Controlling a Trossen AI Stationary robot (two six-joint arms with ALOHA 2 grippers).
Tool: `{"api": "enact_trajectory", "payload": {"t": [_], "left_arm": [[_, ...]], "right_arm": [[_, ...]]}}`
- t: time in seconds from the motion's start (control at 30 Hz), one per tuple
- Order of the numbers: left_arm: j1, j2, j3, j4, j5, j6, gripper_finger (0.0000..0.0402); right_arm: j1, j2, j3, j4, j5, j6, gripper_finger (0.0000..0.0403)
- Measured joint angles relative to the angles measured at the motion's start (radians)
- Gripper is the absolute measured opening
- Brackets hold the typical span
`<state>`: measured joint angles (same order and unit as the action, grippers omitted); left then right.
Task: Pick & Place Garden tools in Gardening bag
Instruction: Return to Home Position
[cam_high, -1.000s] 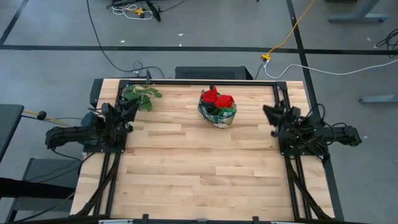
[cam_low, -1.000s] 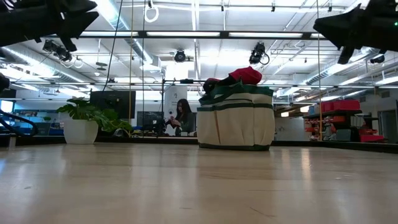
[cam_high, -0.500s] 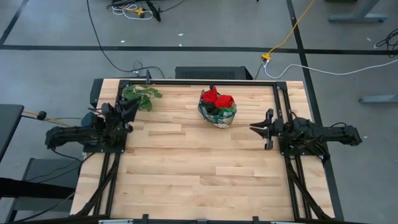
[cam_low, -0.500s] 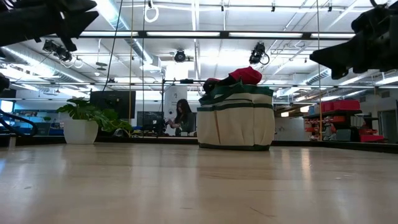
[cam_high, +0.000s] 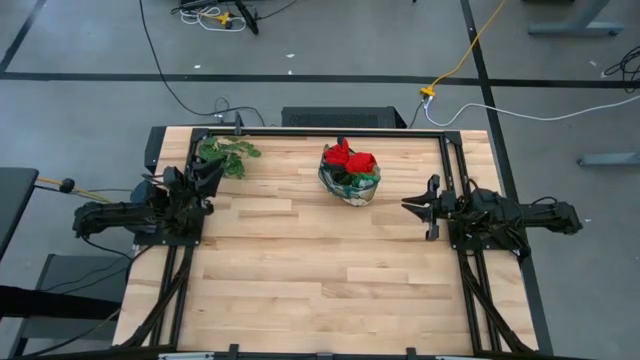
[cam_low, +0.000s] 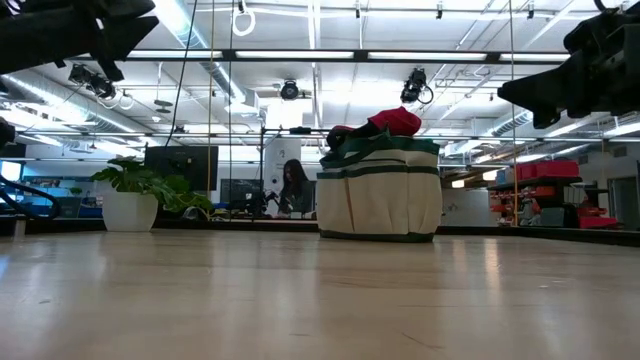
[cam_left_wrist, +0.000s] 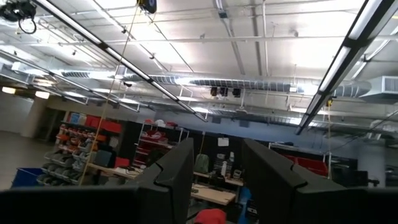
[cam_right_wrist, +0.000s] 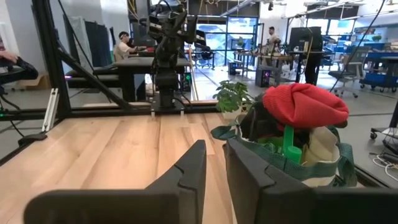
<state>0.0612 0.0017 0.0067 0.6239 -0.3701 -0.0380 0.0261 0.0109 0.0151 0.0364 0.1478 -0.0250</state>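
My right jaws (cam_high: 408, 207) hang raised over the right side of the surface (cam_high: 320, 270), level and aimed across the wood. They grip nothing, and the two fingers (cam_right_wrist: 186, 177) stand apart by only a narrow slit. The bag (cam_high: 352, 186) sits on the far middle of the surface, clear of these jaws. It lies off to the side of where they point, not between the fingers and not under them. Red gloves (cam_high: 350, 158) are piled on its top above the rim, with dark and green things packed under them. I cannot make those out singly.

My left jaws (cam_high: 205, 176) wait at the left edge, tipped up toward the ceiling, empty, with a wider gap between the fingers. A potted leafy plant stands just beyond them near the far left corner, well apart from the bag.
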Motion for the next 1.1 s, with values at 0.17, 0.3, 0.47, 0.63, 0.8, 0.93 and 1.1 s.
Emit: {"api": "enact_trajectory", "payload": {"t": [0.17,0.3,0.47,0.63,0.8,0.93,1.1], "left_arm": [[0.000,0.000,0.000,0.000,0.000,0.028,0.0142],[-0.018,0.000,0.000,-0.066,0.001,-0.021,0.0142],[-0.051,0.005,0.000,-0.334,0.001,0.025,0.0142],[-0.056,0.005,0.000,-0.545,0.004,0.022,0.0142],[-0.056,0.011,0.000,-0.545,0.003,0.024,0.0142],[-0.056,0.011,0.000,-0.539,0.001,0.024,0.0142],[-0.056,0.011,0.000,-0.537,0.001,0.024,0.0142]], "right_arm": [[0.000,0.000,0.000,0.000,0.000,0.000,0.0064],[0.000,0.000,0.000,0.000,0.000,0.001,0.0064],[0.000,0.000,0.000,0.000,0.000,0.001,0.0064],[0.000,0.000,0.000,0.000,0.000,0.001,0.0064],[0.000,0.000,0.001,0.000,0.000,0.001,0.0064],[0.000,0.000,0.001,0.000,0.001,0.001,0.0064],[0.000,0.000,0.001,0.000,0.001,0.001,0.0064]]}}
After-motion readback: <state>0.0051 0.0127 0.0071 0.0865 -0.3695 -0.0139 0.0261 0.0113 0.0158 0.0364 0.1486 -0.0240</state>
